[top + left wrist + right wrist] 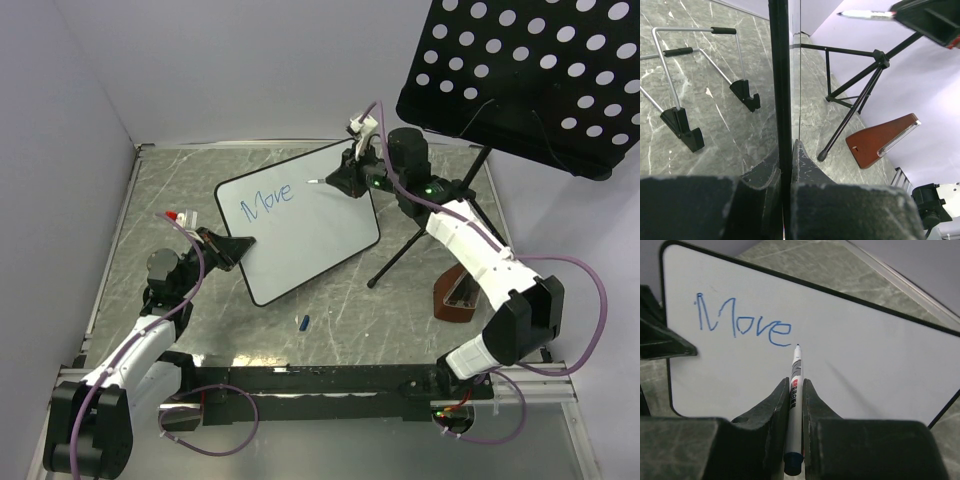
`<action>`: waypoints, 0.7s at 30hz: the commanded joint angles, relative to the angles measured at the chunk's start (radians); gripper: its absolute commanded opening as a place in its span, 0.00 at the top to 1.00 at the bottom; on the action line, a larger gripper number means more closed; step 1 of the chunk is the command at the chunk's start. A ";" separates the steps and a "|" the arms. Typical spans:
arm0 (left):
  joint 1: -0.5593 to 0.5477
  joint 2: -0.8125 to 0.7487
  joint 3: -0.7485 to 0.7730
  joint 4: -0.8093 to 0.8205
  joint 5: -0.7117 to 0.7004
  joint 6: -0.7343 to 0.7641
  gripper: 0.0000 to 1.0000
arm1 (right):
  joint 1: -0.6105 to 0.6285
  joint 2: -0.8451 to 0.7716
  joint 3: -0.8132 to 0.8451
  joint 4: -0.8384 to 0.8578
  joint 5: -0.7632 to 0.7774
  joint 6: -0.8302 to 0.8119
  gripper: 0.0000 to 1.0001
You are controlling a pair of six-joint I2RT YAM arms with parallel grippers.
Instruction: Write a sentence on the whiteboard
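Observation:
The whiteboard (310, 240) is held tilted over the table, and my left gripper (240, 243) is shut on its left rim. In the left wrist view that rim (780, 75) runs edge-on between the two fingers of the left gripper (785, 150). The sentence (268, 200) is one blue word, "Move" (742, 322), near the board's upper left. My right gripper (338, 182) is shut on a white marker (796, 375). The marker's tip points at the whiteboard (865, 350) just right of the "e", a small gap off the face. The right gripper (796, 385) pinches the marker's barrel.
A black perforated music-stand panel (520, 80) hangs over the back right, its tripod legs (420, 250) beside the board. A brown wooden wedge (460, 295) stands at the right. A small blue cap (303, 322) lies below the board. A wire easel (680, 100) stands behind it.

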 commanded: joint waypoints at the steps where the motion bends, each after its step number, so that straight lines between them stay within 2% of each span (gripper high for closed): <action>1: -0.005 0.005 0.028 -0.017 0.046 0.090 0.99 | -0.001 0.031 0.028 0.060 0.043 0.052 1.00; 7: -0.004 -0.003 0.033 -0.029 0.055 0.099 0.99 | -0.039 0.003 0.099 -0.043 -0.112 -0.041 1.00; 16: -0.004 0.006 0.031 -0.015 0.063 0.099 0.99 | -0.041 -0.017 0.087 -0.058 -0.187 -0.098 1.00; 21: -0.004 -0.005 0.027 -0.012 0.060 0.098 0.99 | -0.050 -0.010 0.123 -0.136 -0.263 -0.190 1.00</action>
